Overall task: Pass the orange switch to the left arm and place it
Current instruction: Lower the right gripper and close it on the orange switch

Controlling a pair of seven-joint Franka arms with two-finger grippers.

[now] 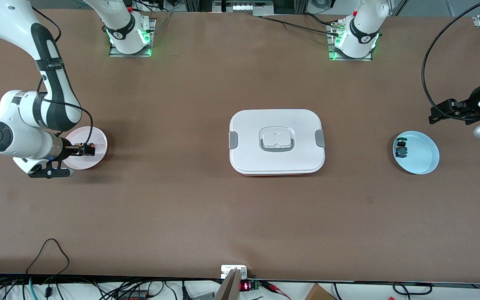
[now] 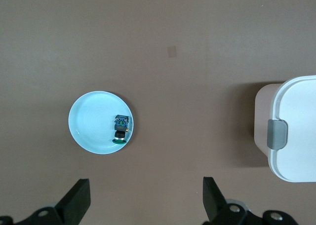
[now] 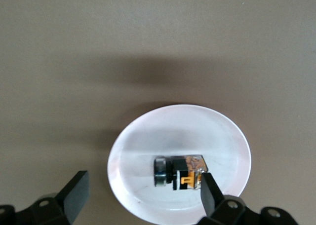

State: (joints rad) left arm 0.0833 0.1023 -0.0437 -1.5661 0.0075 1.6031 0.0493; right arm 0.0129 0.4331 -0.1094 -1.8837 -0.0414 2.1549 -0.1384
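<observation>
- While both arms stand at the ends of the table, the box (image 1: 277, 141) lies closed in the middle of the table (image 1: 206, 208), with its grey side clips toward each arm's end.
- At the right arm's end, the pink plate (image 1: 94, 137) carries the orange switch (image 3: 180, 173), which lies on its side; the right wrist view shows its black body, yellowish marks and round cap end.
- Over this plate hangs the right gripper (image 1: 82, 149), its fingers spread wide and holding nothing; one fingertip (image 3: 210, 193) shows just beside the switch, but whether it touches cannot be told.
- At the left arm's end, the light blue plate (image 1: 421, 160) holds the small blue switch (image 1: 401, 149) with a dark green cap, close to the plate's rim on the side toward the box.
- Above the table near that plate, the left gripper (image 2: 145, 198) waits with its fingers wide apart and empty.
- Both plates are well apart from the box.
</observation>
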